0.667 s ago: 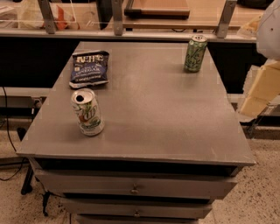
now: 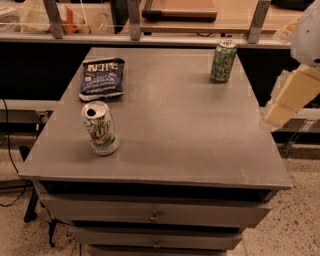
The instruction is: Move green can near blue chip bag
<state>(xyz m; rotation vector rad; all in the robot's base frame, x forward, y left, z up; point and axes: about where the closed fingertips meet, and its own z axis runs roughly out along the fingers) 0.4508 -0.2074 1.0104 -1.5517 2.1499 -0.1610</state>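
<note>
Status:

- green can (image 2: 223, 61): upright on the table (image 2: 180, 135), far-right corner area, close to the far edge and a bit in from the right edge. Silver top visible. Nothing touching it.
- blue chip bag (image 2: 102, 78): lying flat, far-left part of the table, white lettering facing up, white band on its far end. Its left side sits close to the table's left edge.
- Can and bag are well apart, with bare tabletop between them, roughly level with each other in depth.
- white can (image 2: 100, 128): standing on the near-left of the table, just nearer than the bag and not touching it. Green-and-red logo, top opened.
- gripper (image 2: 286, 106): pale blocky shape at the right of the view, off the table's right edge, up in the air, angled down toward the left. It's nearer than the green can and apart from it, holding nothing that I can see. Open or closed: can't tell from this angle.
- Table is grey, with drawers (image 2: 155, 216) stacked under the near edge, each with a small pull.
- Behind the far edge: a counter (image 2: 75, 39) with metal posts and a wooden board (image 2: 180, 9) on it.
- Speckled floor (image 2: 295, 230) at near right, dark cables (image 2: 10, 150) down the left side.
</note>
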